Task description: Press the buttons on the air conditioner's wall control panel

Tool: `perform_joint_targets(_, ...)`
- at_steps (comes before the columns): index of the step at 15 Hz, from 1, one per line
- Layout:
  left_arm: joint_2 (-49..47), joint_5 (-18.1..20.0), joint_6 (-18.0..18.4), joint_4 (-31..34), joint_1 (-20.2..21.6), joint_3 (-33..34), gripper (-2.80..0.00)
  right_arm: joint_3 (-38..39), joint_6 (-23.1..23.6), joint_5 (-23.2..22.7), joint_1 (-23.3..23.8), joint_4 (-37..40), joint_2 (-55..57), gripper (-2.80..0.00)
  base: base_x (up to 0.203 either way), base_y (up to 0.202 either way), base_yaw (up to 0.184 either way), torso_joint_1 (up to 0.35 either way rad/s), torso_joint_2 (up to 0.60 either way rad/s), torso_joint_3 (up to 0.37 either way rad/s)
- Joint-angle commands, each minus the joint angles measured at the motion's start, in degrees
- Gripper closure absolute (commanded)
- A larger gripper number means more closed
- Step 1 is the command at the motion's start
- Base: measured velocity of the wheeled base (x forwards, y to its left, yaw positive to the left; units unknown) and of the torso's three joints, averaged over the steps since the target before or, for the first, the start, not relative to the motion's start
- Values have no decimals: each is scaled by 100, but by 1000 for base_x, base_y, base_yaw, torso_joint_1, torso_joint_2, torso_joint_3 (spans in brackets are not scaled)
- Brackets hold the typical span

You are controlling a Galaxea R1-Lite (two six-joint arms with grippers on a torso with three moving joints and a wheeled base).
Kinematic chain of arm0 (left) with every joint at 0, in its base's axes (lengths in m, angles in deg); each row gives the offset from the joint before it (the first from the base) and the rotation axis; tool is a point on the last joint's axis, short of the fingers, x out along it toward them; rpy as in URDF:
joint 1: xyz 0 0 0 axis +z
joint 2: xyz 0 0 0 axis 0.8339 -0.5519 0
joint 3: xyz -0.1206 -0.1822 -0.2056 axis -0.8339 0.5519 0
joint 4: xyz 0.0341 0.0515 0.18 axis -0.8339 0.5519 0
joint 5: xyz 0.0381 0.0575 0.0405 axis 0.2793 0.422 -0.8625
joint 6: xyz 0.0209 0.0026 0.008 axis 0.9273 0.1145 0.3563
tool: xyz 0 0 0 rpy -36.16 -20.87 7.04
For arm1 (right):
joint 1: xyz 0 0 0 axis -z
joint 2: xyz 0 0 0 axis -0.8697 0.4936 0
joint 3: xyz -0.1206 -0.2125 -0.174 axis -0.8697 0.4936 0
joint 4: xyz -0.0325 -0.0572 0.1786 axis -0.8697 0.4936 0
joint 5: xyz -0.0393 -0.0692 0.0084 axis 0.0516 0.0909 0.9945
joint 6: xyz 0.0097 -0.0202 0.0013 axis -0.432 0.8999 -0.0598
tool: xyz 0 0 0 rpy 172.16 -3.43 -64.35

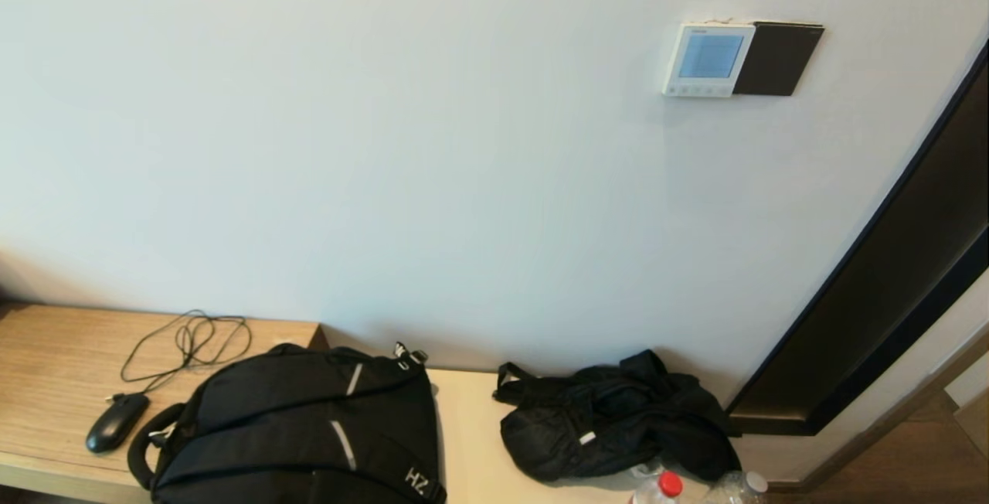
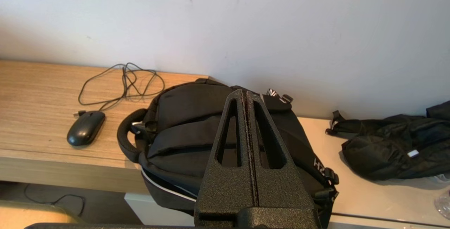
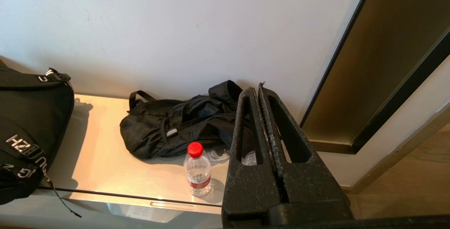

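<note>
The desk (image 1: 46, 365) carries a backpack (image 2: 182, 130), directly below the left gripper (image 2: 246, 93), and a crumpled black bag (image 3: 168, 127) with a water bottle (image 3: 198, 169), below the right gripper (image 3: 259, 88). Both grippers have their fingers pressed together, holding nothing, low over the desk. The air conditioner's wall control panel (image 1: 708, 59) sits high on the wall, well above and ahead of the right gripper, touching a dark plate (image 1: 776, 58). It is probably rigid, fixed plastic (nothing to grasp). The buttons (image 1: 698, 90) are tiny and close-set; a closed fingertip, pressed lightly, suits. Bare wall gives open approach; the dark frame (image 1: 888, 280) bounds the right.
</note>
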Motion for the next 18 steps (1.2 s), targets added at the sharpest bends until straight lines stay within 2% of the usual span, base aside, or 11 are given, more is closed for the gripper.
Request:
perform_joint_targets(1, 2, -1, -4, -5, 2, 0, 0, -9, 6, -3, 0, 9, -9, 0, 0, 0, 0, 0, 0, 0)
perform_joint_targets(4, 2, -1, -4, -1, 2, 0, 0, -18, 0, 6, 0, 27, -18, 0, 0, 0, 0, 0, 0, 0)
perform_joint_targets(6, 2, -1, -4, -6, 2, 0, 0, -127, 5, -11, 0, 297, -21, 0, 0, 0, 0, 0, 0, 0)
perform_joint_targets(18, 2, -1, -4, 3, 2, 0, 0, -141, 6, -29, -9, 334, -26, 0, 0, 0, 0, 0, 0, 0)
